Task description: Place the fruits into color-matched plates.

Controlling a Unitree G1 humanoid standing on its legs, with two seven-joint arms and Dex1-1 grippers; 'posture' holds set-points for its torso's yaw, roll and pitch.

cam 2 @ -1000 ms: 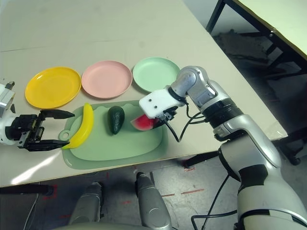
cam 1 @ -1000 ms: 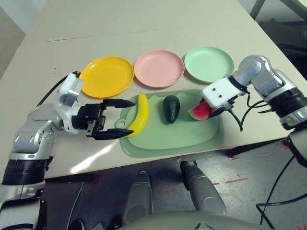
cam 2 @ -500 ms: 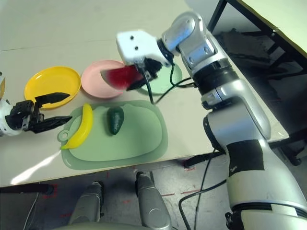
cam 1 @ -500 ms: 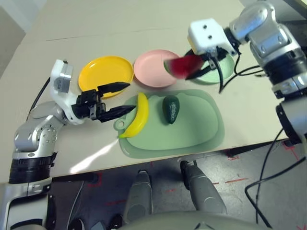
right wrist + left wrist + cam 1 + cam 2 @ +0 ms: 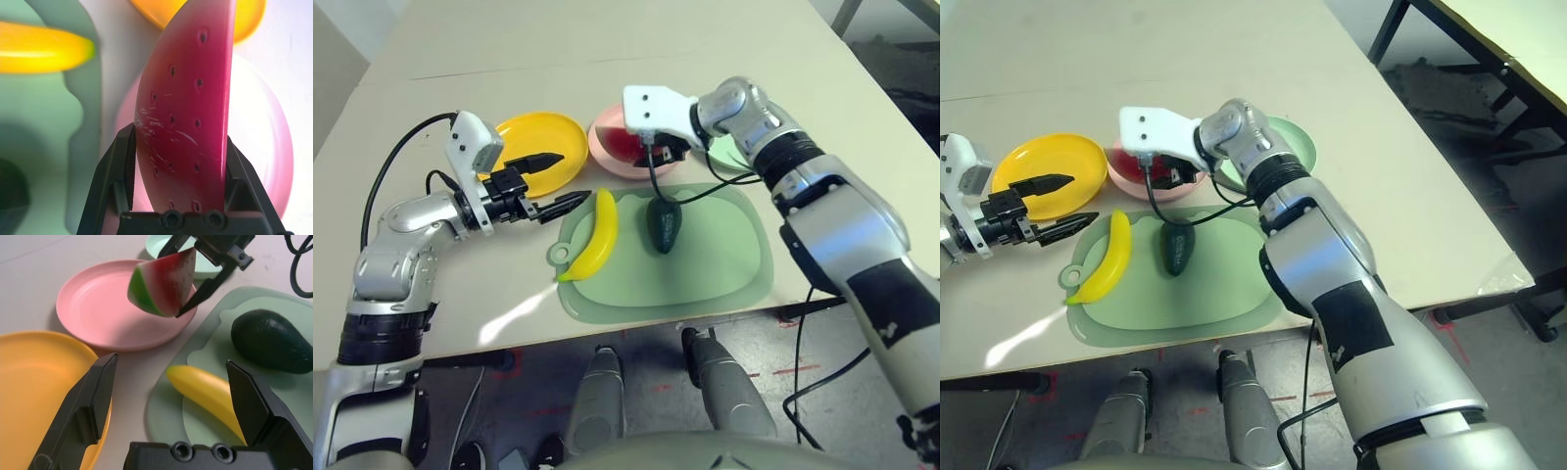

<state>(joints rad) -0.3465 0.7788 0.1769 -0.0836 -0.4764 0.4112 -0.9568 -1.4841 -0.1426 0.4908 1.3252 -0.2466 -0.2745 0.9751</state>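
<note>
Above the pink plate [image 5: 117, 308], right gripper [image 5: 195, 284] holds the watermelon [image 5: 164, 281] clamped, clear of the surface. Left gripper [image 5: 548, 181] gapes empty beside the banana [image 5: 595, 235]. Risk: releasing from height could roll the wedge off onto the tabletop [image 5: 607, 39].

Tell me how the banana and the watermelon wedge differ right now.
The banana lies on the pale green mat, untouched; the watermelon wedge hangs above the pink plate, clamped in the right gripper. The banana is long, curved and plain yellow; the watermelon wedge is red with a green rind. Neither rests on a plate yet.
</note>
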